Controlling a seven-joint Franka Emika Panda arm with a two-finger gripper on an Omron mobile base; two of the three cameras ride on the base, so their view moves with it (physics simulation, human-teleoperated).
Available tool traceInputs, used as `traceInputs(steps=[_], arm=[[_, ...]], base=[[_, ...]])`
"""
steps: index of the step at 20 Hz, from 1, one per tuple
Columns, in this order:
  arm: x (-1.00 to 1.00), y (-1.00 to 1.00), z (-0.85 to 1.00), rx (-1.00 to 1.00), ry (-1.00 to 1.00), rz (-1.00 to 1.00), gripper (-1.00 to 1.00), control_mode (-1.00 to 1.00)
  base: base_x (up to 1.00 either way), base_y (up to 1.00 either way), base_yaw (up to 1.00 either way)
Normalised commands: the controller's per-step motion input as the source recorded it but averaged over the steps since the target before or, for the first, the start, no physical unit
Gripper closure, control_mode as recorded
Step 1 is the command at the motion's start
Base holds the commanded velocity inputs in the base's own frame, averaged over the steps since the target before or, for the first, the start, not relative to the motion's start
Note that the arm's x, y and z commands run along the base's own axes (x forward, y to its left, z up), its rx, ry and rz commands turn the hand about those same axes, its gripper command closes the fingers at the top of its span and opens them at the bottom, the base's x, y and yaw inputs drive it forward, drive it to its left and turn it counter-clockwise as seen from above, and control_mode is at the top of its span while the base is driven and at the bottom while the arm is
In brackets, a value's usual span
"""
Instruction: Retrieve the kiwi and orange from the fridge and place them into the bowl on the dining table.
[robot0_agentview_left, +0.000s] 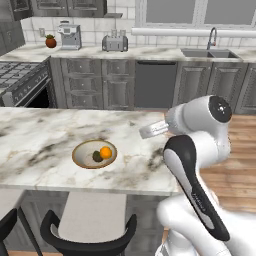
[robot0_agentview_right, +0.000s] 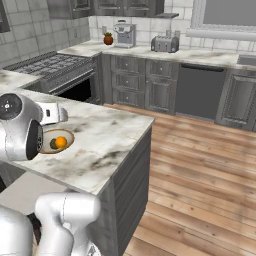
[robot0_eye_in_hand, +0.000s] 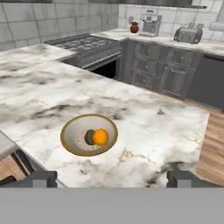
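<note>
Now the tan-rimmed shallow bowl (robot0_eye_in_hand: 89, 134) on the white-grey marbled dining table (robot0_eye_in_hand: 144, 127) holds the bright orange (robot0_eye_in_hand: 101, 137) touching the dark kiwi (robot0_eye_in_hand: 89, 137), well inside every edge; the gripper (robot0_eye_in_hand: 112, 178) hangs above, fingers wide and empty.

The table (robot0_agentview_left: 45, 135) is a long slab of white-grey marbled stone on a grey base. One thing lies directly on it: the bowl (robot0_agentview_left: 80, 151), shallow with a tan wooden rim, set near the table's front edge and well back from its right end. The bowl holds the kiwi (robot0_agentview_left: 97, 156) and the orange (robot0_agentview_left: 105, 152), which touch.
</note>
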Motion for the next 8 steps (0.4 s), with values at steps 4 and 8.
traceInputs(steps=[4,8], arm=[[-0.94,-0.13,0.23,-0.08,-0.01,-0.04,-1.0,-1.0],[-0.9,0.0,0.24,-0.17,0.0,-0.09,-1.0,-1.0]], base=[[0.0,0.0,0.0],[0.0,0.0,0.0]])
